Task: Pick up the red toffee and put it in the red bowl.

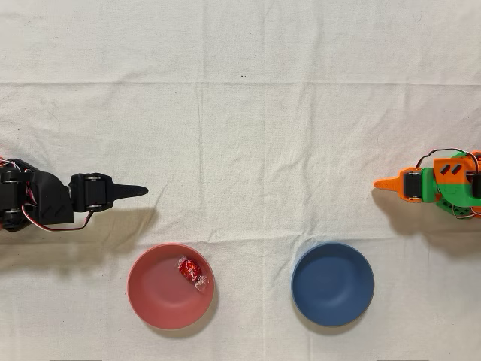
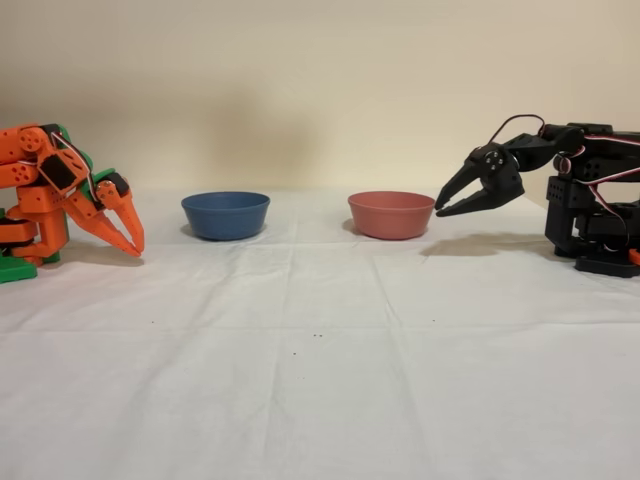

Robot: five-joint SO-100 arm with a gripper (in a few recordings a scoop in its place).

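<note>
The red toffee [image 1: 190,269] lies inside the red bowl [image 1: 152,295], toward its upper right wall in the overhead view, with its clear twisted ends showing. In the fixed view the red bowl [image 2: 390,216] stands right of centre and its wall hides the toffee. My black gripper [image 1: 141,191] hovers above the cloth, up and to the left of the bowl in the overhead view. In the fixed view the gripper [image 2: 439,209] hangs just right of the bowl's rim, apart from it. Its fingertips meet and hold nothing.
A blue bowl [image 1: 332,283] of the same size stands on the cloth beside the red one, seen as the blue bowl [image 2: 225,215] left of centre in the fixed view. The idle orange arm [image 1: 436,184] rests at the far side. A white creased cloth covers the table.
</note>
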